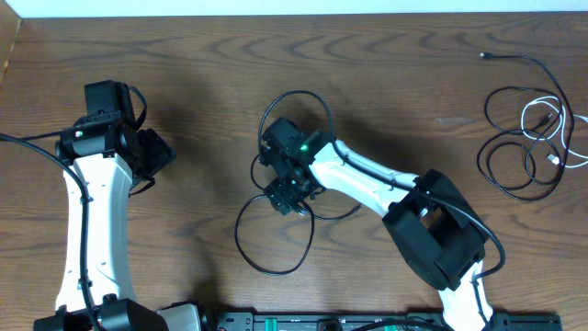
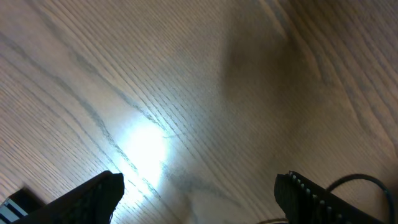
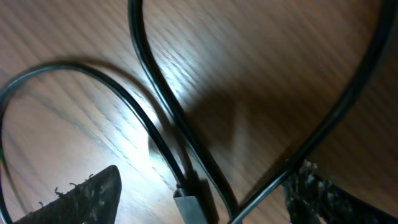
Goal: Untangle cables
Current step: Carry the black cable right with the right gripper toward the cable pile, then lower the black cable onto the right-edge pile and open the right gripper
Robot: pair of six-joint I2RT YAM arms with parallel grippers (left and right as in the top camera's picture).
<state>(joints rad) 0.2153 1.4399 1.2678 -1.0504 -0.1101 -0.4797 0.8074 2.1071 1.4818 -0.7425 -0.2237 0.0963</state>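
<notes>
A thin black cable (image 1: 274,234) lies in loose loops at the table's middle, partly under my right gripper (image 1: 292,195). In the right wrist view my right gripper (image 3: 199,199) is open, its fingers spread either side of the cable strands (image 3: 155,93) and a small plug end (image 3: 189,202) between them. A second bundle of black cords (image 1: 514,152) with one white cord (image 1: 549,124) lies at the far right. My left gripper (image 1: 158,156) is open over bare wood at the left; in the left wrist view (image 2: 199,193) nothing is between its fingers.
The wood table's far edge (image 1: 294,13) runs along the top. The robot base rail (image 1: 303,322) sits at the front edge. Part of the thin black cable shows at the left wrist view's lower right (image 2: 367,180).
</notes>
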